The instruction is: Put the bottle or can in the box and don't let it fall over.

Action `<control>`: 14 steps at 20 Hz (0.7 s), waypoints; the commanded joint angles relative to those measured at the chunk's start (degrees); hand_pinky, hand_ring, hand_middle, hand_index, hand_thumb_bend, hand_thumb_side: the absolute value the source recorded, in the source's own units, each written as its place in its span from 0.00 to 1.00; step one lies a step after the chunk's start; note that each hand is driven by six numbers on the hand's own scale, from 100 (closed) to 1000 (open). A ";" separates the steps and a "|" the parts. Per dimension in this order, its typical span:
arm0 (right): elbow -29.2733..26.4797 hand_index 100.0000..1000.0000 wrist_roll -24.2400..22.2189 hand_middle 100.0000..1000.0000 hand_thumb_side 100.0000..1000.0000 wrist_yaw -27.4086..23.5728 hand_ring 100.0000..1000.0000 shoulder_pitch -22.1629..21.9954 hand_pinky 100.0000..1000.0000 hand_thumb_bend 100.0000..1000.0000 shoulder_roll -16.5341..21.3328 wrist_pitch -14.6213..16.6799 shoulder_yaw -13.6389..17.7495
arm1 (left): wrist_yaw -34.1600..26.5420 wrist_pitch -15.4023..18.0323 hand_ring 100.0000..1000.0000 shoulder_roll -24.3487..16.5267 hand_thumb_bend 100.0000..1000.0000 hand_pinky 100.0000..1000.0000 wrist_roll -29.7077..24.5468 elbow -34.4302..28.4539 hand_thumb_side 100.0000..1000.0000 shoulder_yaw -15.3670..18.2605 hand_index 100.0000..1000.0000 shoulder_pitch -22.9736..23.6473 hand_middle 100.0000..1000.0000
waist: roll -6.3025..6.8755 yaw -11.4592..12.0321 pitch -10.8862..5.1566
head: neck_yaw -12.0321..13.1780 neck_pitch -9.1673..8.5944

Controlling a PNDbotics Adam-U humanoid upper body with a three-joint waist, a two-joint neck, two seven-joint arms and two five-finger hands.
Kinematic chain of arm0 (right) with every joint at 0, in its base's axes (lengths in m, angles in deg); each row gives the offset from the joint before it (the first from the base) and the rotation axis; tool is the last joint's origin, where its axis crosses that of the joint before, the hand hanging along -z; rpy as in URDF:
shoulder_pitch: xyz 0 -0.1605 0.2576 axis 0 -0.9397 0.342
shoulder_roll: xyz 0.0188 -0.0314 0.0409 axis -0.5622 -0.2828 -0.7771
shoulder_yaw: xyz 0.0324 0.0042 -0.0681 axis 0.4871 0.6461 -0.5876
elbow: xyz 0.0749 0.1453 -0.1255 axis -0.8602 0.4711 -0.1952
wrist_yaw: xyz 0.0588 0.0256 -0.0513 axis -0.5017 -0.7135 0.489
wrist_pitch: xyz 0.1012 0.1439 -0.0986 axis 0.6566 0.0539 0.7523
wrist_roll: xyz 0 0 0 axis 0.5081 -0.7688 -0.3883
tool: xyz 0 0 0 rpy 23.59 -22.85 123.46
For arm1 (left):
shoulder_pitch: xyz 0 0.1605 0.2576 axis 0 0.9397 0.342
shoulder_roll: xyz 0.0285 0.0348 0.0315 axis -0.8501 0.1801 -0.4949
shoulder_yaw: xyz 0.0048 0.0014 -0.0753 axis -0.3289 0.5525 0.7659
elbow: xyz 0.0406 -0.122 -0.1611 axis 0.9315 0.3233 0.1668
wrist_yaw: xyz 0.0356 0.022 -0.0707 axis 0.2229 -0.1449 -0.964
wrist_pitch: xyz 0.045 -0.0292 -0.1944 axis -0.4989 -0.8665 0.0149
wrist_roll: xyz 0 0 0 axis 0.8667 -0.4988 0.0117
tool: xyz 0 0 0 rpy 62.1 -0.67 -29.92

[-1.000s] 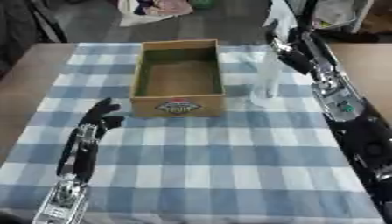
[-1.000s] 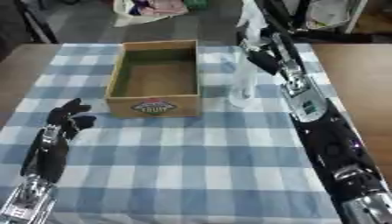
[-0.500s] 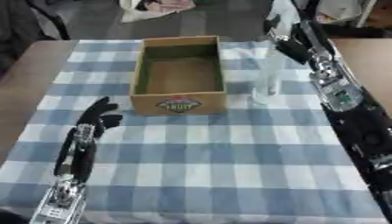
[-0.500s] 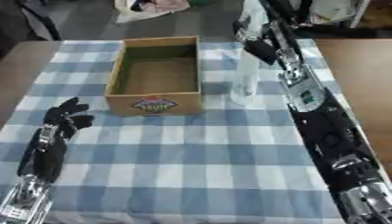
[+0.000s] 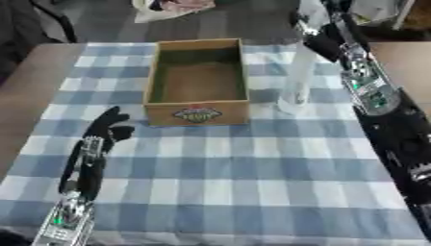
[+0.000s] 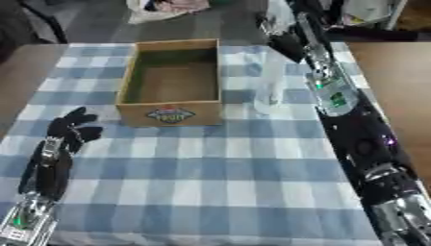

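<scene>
- The bottle is clear plastic, tall and slim, and it stands upright on the checked cloth just to the right of the box, outside it.
- It looks empty or nearly so, so I judge it light and easy to tip: narrow base, high top, smooth sides that could slip.
- The walls probably give if squeezed; the best hold would be round the middle of the body, low enough to keep it from swinging.
- The right hand sits at the bottle's top, its fingers in front of it; whether it touches the bottle, or whether its fingers are curled or straight, I cannot tell.
- The box is open-topped cardboard with a printed label on its near wall, and it is empty inside.
- The left hand is held above the cloth near the box's front left corner, fingers relaxed and holding nothing.
- Beyond the table, a bag lies on the floor.
</scene>
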 commanded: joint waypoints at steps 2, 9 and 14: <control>-1.45 1.00 -0.17 0.84 0.59 -0.81 0.88 1.85 0.66 0.24 1.22 -0.15 -0.03 | -0.08 0.07 0.69 -0.09 0.37 0.75 -0.16 -0.96 0.96 -0.03 0.91 -0.72 0.73 | -0.10 0.24 -0.63 | -0.09 0.31; -0.35 0.98 -0.23 0.82 0.56 -0.89 0.86 1.85 0.64 0.19 0.73 -0.23 0.16 | -0.09 0.07 0.69 -0.06 0.38 0.75 -0.12 -0.95 0.96 -0.02 0.91 -0.75 0.73 | -0.17 0.48 -0.57 | -0.49 0.31; 0.07 0.97 -0.46 0.80 0.54 -1.18 0.85 1.86 0.63 0.16 0.56 -0.08 0.12 | -0.10 0.08 0.68 -0.03 0.38 0.75 -0.10 -0.94 0.96 -0.01 0.91 -0.77 0.73 | -0.19 0.61 -0.52 | -0.46 0.31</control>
